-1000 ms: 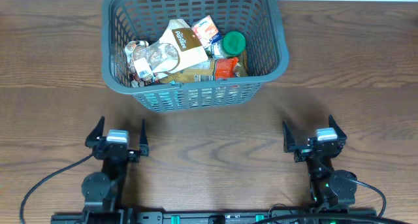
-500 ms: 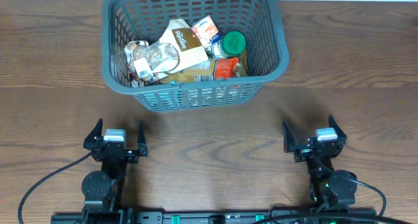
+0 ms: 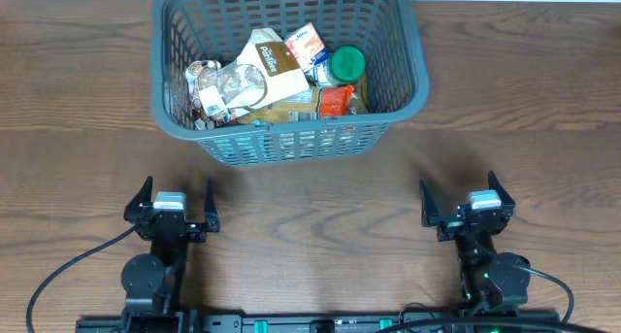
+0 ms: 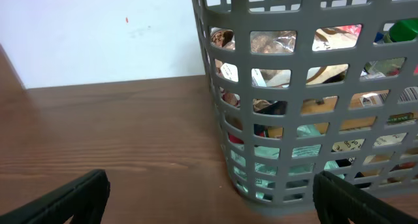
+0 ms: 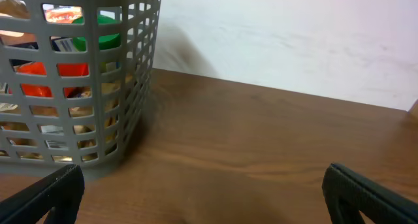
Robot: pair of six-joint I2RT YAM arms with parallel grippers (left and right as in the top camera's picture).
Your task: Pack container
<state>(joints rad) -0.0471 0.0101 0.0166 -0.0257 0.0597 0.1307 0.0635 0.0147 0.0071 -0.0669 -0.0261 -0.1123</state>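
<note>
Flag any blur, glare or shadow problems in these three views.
Overhead: sharp and evenly lit, with only a soft shadow beside the container on the table. Left wrist: lattice in focus, wall behind washed out pale, left fingers dark and soft at the bottom edge. Right wrist: slightly soft overall, faint shadow on the wall beside the container, right fingers underexposed.
</note>
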